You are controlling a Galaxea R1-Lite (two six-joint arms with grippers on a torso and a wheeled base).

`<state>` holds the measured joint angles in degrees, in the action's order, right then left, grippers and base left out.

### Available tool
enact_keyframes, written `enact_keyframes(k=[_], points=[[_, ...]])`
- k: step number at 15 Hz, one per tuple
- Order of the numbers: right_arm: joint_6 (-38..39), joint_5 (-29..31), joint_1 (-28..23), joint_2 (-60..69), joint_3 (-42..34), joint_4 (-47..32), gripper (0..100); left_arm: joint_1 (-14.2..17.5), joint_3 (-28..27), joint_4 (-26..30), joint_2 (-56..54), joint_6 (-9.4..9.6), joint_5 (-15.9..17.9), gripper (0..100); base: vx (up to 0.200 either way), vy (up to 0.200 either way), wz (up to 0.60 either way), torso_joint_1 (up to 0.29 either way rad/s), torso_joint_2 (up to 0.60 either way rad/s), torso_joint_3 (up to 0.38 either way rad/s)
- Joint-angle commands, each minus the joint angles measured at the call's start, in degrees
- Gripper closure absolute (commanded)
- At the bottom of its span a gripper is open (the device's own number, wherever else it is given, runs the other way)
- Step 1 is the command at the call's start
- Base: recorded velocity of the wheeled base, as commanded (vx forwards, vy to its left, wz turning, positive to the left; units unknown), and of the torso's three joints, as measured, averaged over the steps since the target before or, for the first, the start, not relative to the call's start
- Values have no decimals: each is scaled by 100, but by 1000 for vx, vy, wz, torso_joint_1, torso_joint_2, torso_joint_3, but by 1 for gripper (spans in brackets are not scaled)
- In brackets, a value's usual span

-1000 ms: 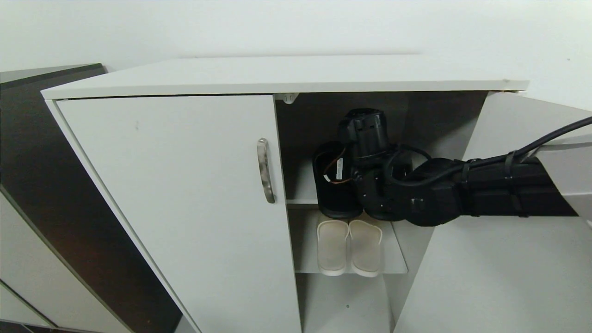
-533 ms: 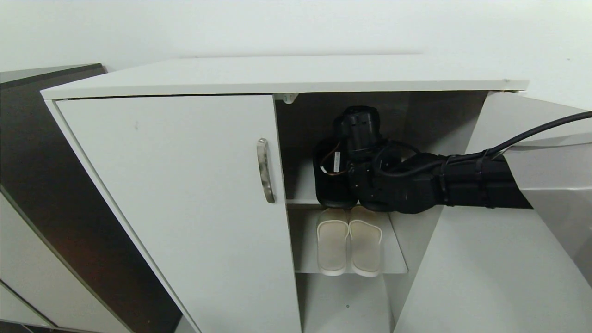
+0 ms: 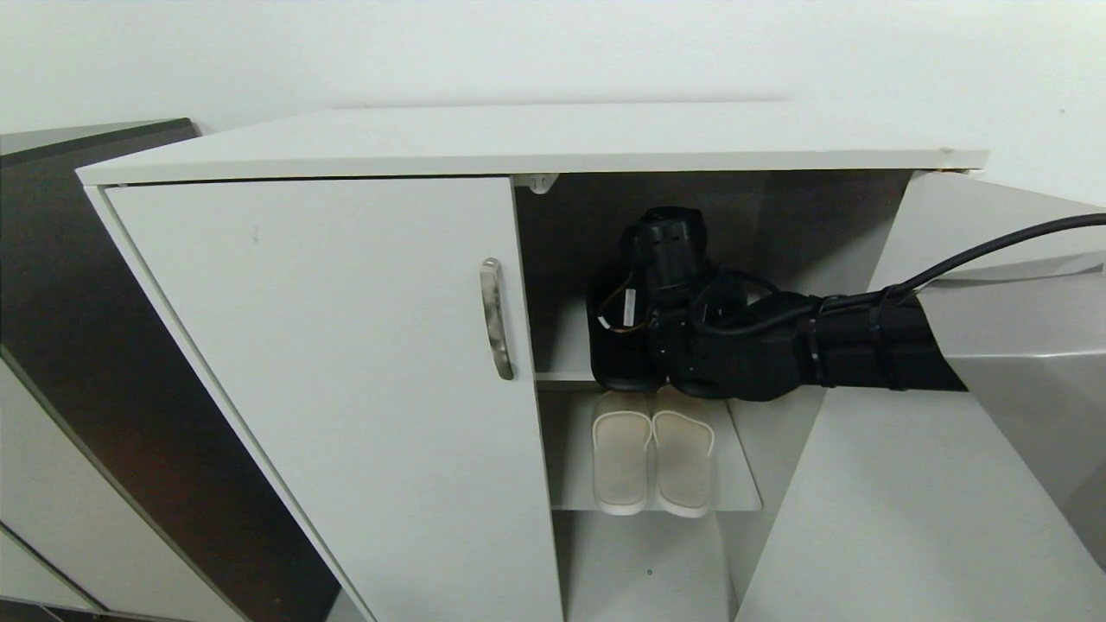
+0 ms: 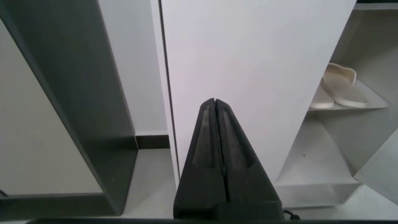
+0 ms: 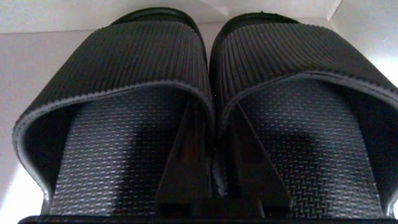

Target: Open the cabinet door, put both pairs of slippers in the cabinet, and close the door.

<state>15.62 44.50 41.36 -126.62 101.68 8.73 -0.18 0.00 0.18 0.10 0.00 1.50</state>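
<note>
With the cabinet door (image 3: 864, 518) open and the white slippers (image 3: 652, 458) shelved directly below the right gripper (image 5: 214, 124), the claw pinches the black slippers (image 5: 137, 74) by their adjoining inner walls at the upper shelf; release, withdrawal and door closing remain.

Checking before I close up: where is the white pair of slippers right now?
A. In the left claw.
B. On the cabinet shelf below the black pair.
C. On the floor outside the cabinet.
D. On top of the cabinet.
B: the white slippers lie side by side on the lower shelf, beneath the black slippers.
</note>
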Motion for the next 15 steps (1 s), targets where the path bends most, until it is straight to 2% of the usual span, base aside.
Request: enact_keyframes(k=[1,3,9,15], points=[[3,-2,3,-20,-8,6,0,1,0,-1,8,0,-1,100,0,0,0,0,0,0],[3,6,12,-3,-52,-3,0,1,0,-1,8,0,-1,100,0,0,0,0,0,0],[3,59,249,569,-799,32,0,1,0,-1,8,0,-1,100,0,0,0,0,0,0],[258,103,988,1984,-2451,182,0,1,0,-1,8,0,-1,100,0,0,0,0,0,0]])
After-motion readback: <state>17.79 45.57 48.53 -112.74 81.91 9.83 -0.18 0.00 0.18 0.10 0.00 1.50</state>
